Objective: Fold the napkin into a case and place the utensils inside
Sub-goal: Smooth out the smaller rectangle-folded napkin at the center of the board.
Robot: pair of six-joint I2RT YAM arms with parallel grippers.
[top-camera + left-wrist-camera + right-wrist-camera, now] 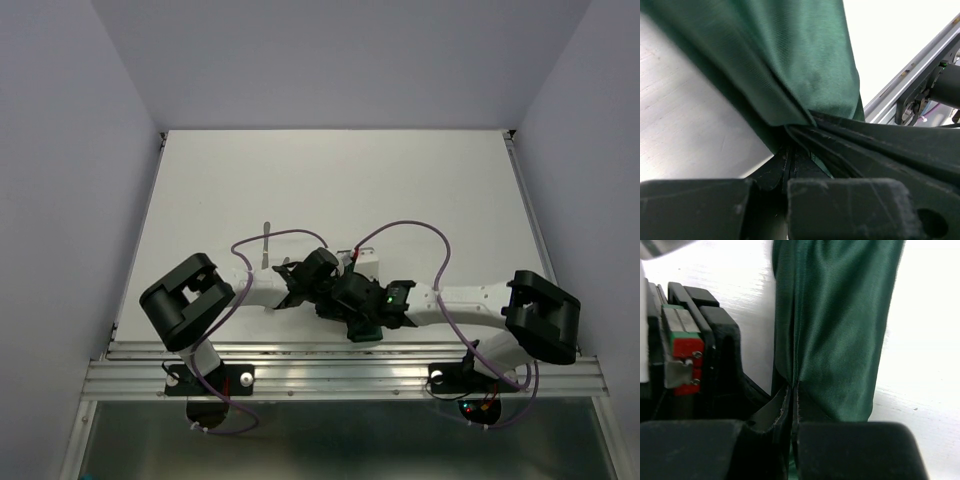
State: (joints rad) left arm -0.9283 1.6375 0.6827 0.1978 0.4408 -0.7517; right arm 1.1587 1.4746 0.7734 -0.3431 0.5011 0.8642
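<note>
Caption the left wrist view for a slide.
Left gripper shut on a gathered fold of the dark green cloth napkin.

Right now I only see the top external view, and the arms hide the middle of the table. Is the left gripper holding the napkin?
Observer: Yes. In the left wrist view the left gripper is shut on a bunched edge of the napkin.
Operator: And the right one?
Observer: The right wrist view shows the right gripper shut on the napkin too.
Operator: Is the cloth flat there?
Observer: No. A crease runs straight out from the right fingers, with cloth folded on both sides of it, over the white table.
</note>
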